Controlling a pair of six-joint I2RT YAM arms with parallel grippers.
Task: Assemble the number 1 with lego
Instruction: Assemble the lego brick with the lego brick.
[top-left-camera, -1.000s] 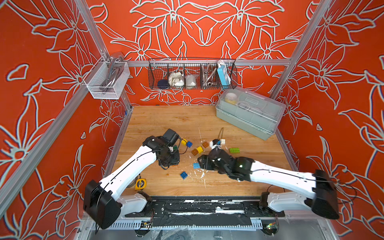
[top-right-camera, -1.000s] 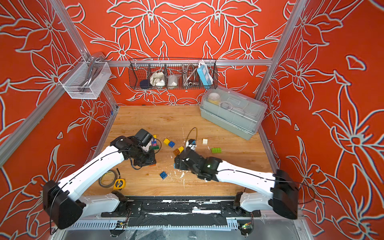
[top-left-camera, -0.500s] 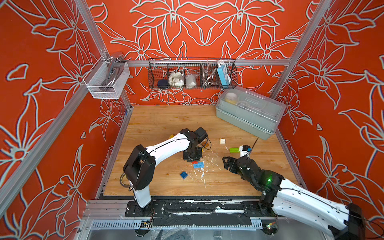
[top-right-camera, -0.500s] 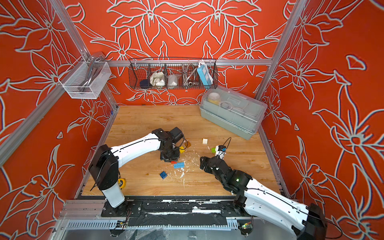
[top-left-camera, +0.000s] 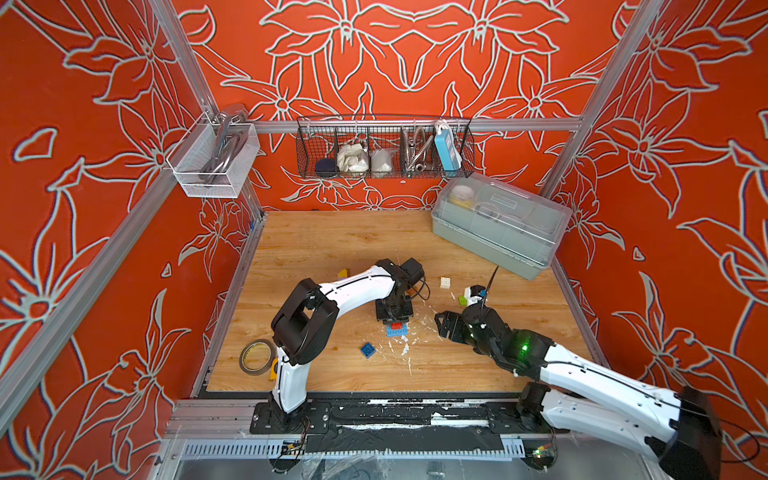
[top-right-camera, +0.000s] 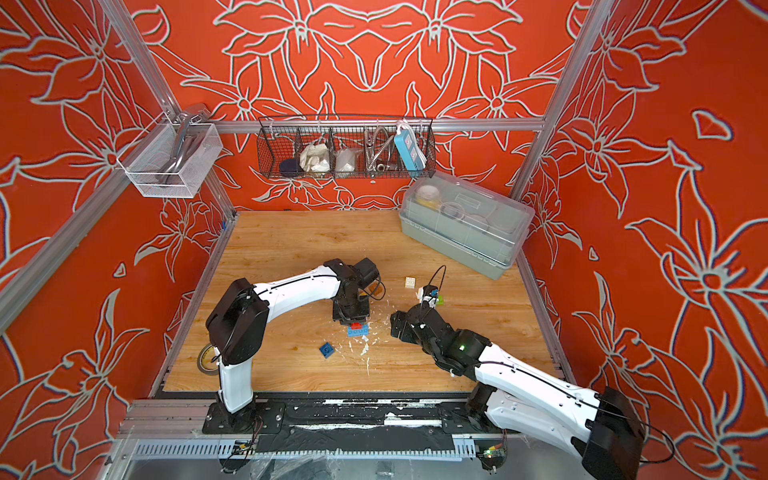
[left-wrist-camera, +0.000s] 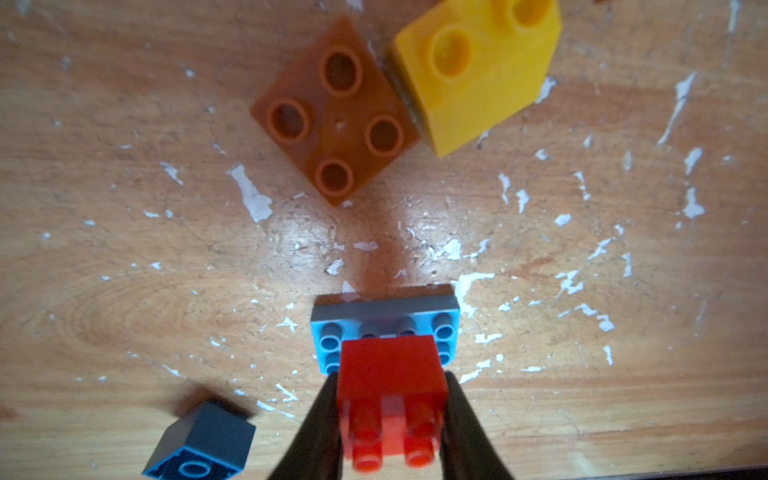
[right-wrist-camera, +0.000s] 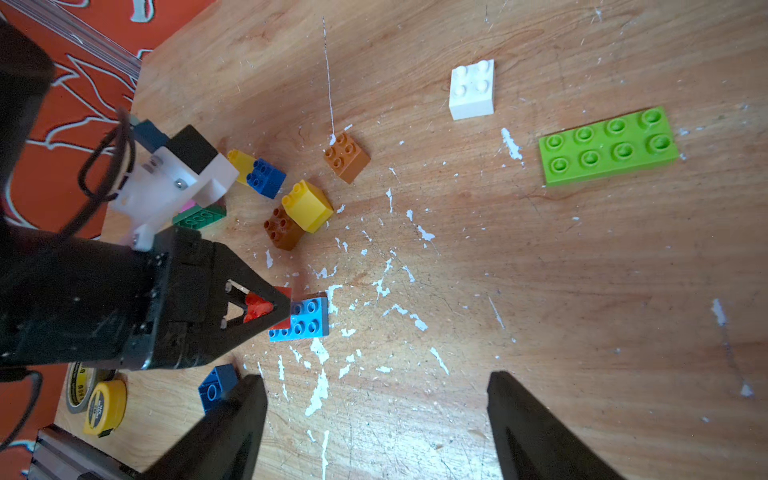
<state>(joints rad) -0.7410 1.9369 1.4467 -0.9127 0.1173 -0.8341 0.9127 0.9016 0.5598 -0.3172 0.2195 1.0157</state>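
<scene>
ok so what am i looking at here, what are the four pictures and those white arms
Two white robot arms work over a wooden table. Two pictures look down on the whole scene from above; the other two come from a camera on each arm's wrist. Lego lies on it: a lime plate, a white brick, a yellow brick, a dark blue brick. The left claw is shut on a red brick, at a light blue plate. The right claw is open, empty.
</scene>
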